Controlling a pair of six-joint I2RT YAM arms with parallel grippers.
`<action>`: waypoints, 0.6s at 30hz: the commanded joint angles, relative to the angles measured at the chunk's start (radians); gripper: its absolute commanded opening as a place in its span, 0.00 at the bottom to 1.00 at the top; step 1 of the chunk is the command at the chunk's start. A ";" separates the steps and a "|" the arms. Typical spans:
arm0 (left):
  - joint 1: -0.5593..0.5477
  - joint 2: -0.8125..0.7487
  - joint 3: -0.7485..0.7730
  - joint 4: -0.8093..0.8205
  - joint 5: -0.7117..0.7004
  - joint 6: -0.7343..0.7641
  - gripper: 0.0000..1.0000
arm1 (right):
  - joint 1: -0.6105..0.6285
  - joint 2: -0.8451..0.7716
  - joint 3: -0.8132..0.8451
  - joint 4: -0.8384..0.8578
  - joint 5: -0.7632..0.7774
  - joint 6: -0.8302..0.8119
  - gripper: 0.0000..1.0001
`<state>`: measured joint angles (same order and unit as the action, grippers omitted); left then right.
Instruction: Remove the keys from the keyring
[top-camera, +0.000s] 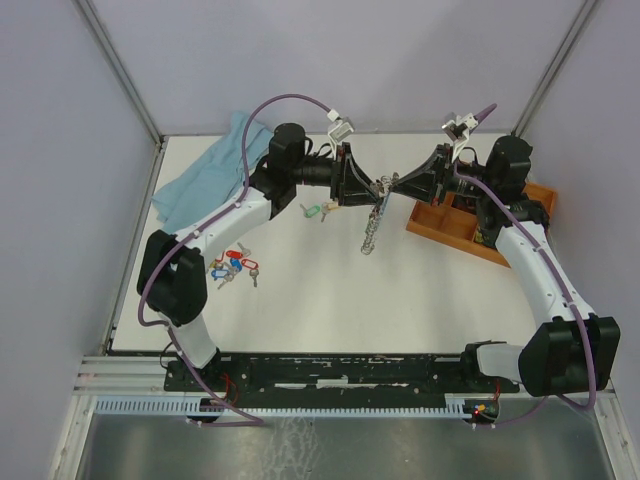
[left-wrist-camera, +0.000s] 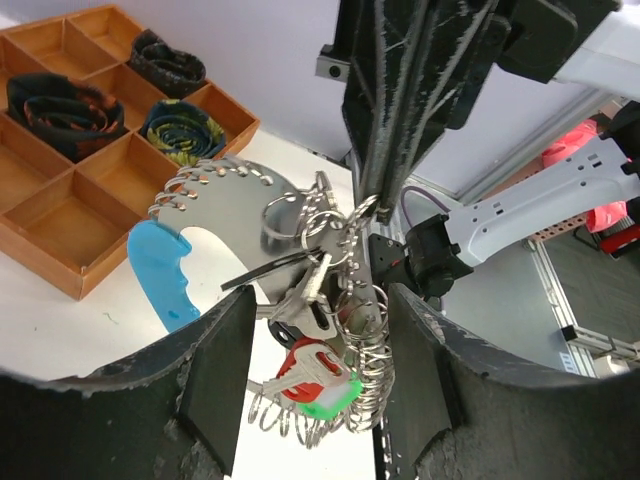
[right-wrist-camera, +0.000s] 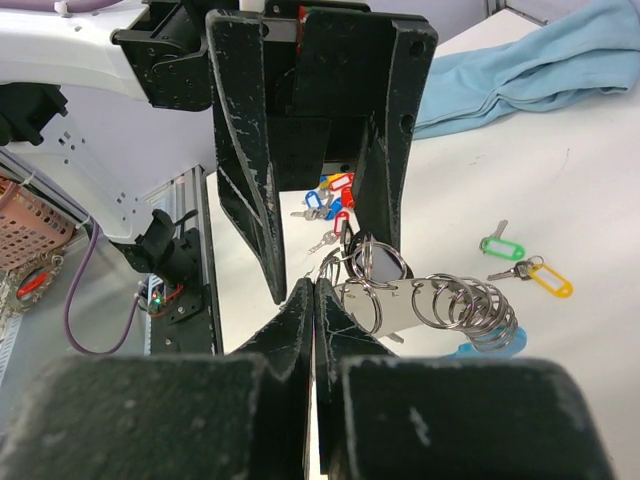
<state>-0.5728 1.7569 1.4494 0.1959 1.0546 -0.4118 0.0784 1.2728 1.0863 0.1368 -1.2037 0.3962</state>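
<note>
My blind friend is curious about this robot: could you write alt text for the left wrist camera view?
A keyring of mostly empty metal rings, with just a key or two, one green-tagged, hangs between the open black fingers of the left hand, pinched from above by the right hand. A compartmented wooden tray sits on the table behind.

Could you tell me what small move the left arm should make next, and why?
Probably close the fingers of the left gripper on the tagged key hanging between them. They stand open on either side of it, while the right gripper is shut on the keyring and holds it up, so a firm grip should let that key be worked off.
</note>
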 joint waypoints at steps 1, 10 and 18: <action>0.001 -0.048 -0.015 0.183 0.067 -0.087 0.61 | -0.001 -0.010 0.049 0.038 -0.010 -0.004 0.01; 0.001 -0.029 -0.044 0.391 0.111 -0.248 0.49 | 0.000 -0.007 0.047 0.037 -0.008 -0.007 0.01; 0.002 -0.005 -0.062 0.562 0.130 -0.376 0.42 | -0.001 -0.008 0.047 0.031 -0.006 -0.013 0.01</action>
<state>-0.5724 1.7542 1.3861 0.6144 1.1469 -0.6857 0.0784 1.2728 1.0863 0.1352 -1.2041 0.3946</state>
